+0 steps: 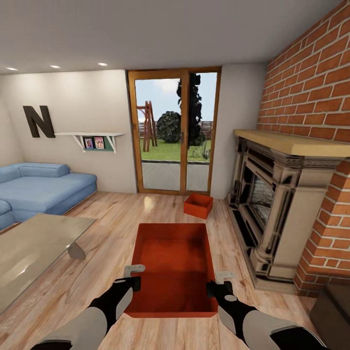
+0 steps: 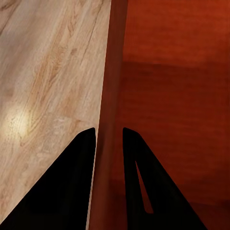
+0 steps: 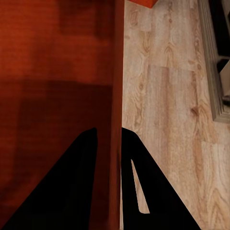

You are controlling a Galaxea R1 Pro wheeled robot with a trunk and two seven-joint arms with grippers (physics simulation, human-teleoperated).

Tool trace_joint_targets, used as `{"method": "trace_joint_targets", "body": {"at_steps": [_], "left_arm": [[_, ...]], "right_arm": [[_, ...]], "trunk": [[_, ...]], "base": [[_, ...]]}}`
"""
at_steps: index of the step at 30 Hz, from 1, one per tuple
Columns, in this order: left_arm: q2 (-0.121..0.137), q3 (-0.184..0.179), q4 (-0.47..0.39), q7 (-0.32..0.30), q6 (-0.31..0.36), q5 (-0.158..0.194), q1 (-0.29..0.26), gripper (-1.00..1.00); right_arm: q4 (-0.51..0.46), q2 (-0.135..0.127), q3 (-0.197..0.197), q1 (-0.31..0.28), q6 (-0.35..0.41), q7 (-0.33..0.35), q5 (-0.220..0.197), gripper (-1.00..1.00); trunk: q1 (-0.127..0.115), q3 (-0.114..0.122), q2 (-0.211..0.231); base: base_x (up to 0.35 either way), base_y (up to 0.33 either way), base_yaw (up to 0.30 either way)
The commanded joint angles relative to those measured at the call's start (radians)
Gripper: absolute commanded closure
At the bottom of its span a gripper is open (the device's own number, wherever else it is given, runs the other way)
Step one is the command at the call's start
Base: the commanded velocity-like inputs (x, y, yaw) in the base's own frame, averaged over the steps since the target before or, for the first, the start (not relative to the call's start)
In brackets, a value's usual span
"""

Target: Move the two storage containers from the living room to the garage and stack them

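One orange-red storage container [image 1: 175, 262] is held open side up in front of me, between both arms. My left gripper [image 1: 133, 277] is shut on its left wall [image 2: 109, 96], one finger [image 2: 76, 172] outside and one inside. My right gripper [image 1: 218, 284] is shut on the right wall [image 3: 117, 72] in the same way, its outer finger [image 3: 139, 172] over the floor. The other storage container [image 1: 198, 205] sits on the living room's light wood planks [image 1: 112, 218] near the glass doors; a corner of this container [image 3: 143, 3] shows in the right wrist view.
A brick-and-stone fireplace [image 1: 272, 204] stands close on the right, its hearth [image 3: 218, 62] beside the held bin. A glass coffee table [image 1: 34, 248] is at the left, a blue sofa [image 1: 39, 189] behind it. Wood-framed glass doors [image 1: 172, 131] lie ahead.
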Motion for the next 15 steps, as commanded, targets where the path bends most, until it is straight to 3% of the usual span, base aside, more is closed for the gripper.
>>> {"method": "trace_joint_targets", "body": {"at_steps": [1, 5, 15], "left_arm": [[0.0, 0.032, -0.01, 0.015, -0.057, -0.025, -0.001, 1.0], [-0.001, 0.032, -0.01, 0.015, -0.057, -0.025, -0.001, 1.0], [-0.001, 0.032, -0.01, 0.015, -0.057, -0.025, -0.001, 1.0]], "right_arm": [[0.003, 0.0, -0.015, 0.0, -0.004, -0.004, -0.007, 1.0], [0.003, 0.0, -0.017, 0.0, -0.004, -0.004, -0.007, 1.0], [0.004, 0.0, -0.017, 0.0, -0.004, -0.004, -0.007, 1.0]], "trunk": [[0.0, -0.002, -0.001], [0.0, -0.001, -0.001], [0.0, 0.007, -0.001]], "base": [[0.0, 0.0, 0.0], [0.0, 0.0, 0.058], [0.0, 0.0, 0.262]]}}
